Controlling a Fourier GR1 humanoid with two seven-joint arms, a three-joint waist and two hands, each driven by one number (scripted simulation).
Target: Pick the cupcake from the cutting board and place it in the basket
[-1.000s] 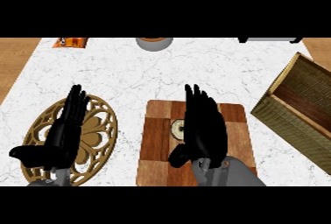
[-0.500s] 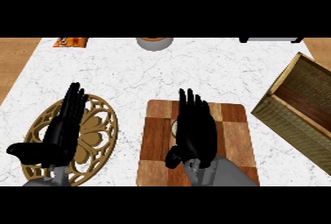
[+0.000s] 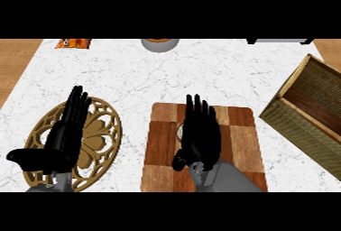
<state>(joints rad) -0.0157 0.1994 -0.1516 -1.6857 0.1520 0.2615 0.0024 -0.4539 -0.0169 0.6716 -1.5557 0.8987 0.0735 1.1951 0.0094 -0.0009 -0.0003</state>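
Observation:
My right hand (image 3: 200,135) lies flat and open over the wooden cutting board (image 3: 240,135), fingers straight and pointing away from me. It covers nearly all of the cupcake (image 3: 180,130); only a pale sliver shows at the hand's left edge. The woven basket (image 3: 313,113) stands at the right edge of the counter, well apart from the hand. At the lower left my left hand (image 3: 63,135) rests open, fingers up, above a round gold trivet (image 3: 100,135).
A grey bowl (image 3: 160,43) sits at the counter's far edge, an orange packet (image 3: 73,43) at the far left, and a dark object (image 3: 279,40) at the far right. White marble counter (image 3: 200,76) lies between board and far edge.
My right hand has slid left across the board and now hides the cupcake that showed beside it a second ago. The left hand has barely moved.

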